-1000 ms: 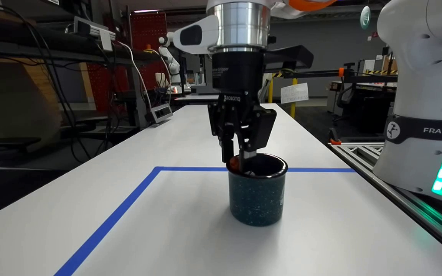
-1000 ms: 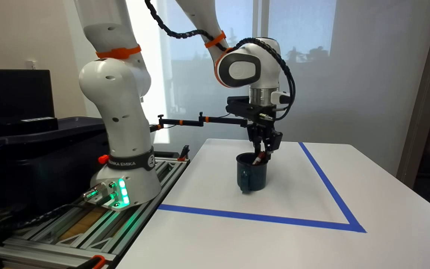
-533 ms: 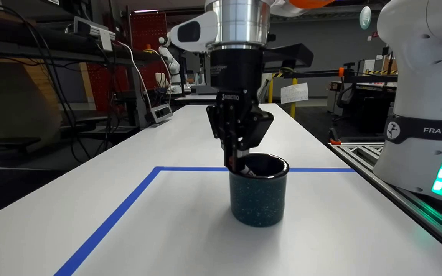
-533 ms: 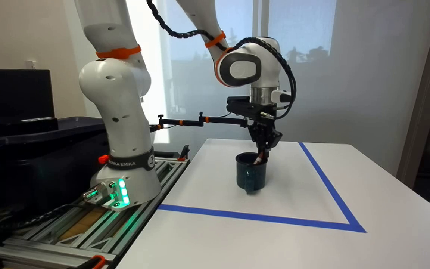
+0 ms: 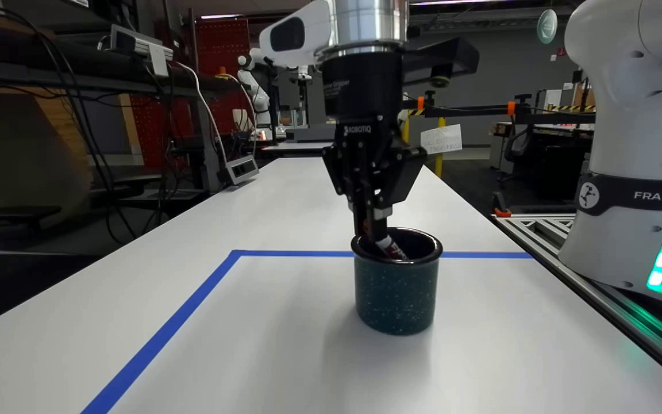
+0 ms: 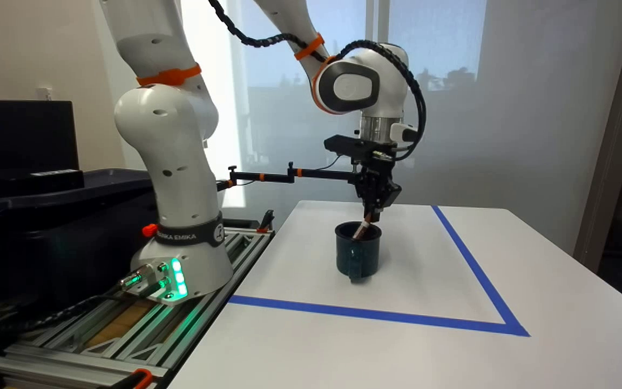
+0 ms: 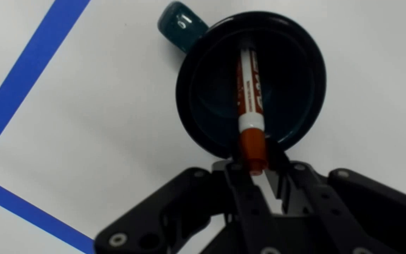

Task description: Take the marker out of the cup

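"Tool first — what is it doing?"

"Grasping: it is pinching the marker by its orange cap, close by the rim of the cup."

"And where is the marker lying?"

"It is slanting down inside the cup, capped end uppermost; white lettering is showing along its barrel, and its lower end is fading into the dark interior."

"How is the cup standing?"

"Upright on the bench — it is sitting nearer the edge beside the robot's base than the opposite edge, and blue tape is running between it and that opposite edge."
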You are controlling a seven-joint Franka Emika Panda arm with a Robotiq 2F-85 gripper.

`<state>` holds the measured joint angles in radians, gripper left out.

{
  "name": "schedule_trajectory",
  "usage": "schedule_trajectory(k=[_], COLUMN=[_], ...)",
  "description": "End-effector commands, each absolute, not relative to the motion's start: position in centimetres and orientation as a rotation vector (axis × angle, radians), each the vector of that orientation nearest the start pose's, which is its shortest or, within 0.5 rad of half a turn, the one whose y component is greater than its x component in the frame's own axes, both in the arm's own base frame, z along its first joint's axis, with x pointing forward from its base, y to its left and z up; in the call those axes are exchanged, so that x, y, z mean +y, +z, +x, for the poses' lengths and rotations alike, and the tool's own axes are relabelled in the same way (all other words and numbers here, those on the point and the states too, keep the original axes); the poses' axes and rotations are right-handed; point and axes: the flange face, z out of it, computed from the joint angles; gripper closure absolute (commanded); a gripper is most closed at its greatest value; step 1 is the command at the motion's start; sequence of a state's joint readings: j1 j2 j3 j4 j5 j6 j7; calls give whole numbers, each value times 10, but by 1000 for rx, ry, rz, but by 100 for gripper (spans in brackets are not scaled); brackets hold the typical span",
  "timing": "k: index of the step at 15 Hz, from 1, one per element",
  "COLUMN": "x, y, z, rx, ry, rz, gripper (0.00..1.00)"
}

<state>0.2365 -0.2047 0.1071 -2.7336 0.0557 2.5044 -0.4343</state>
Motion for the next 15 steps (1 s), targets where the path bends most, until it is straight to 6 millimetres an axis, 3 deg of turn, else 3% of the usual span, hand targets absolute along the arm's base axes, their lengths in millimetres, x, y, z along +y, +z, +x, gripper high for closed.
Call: schedule_trajectory(k=[1,4,7,11,15], x=[117,99,70,42,38], y=[329,364,381,368,336], z=[351,358,374,395,411], rx=[-1076,-1013,-935,-879,-848], ry=[54,-7,-98,-128,-172], rz=[-2932,-2980,-3059,-3097,-3092], gripper=[95,95,95,95,95])
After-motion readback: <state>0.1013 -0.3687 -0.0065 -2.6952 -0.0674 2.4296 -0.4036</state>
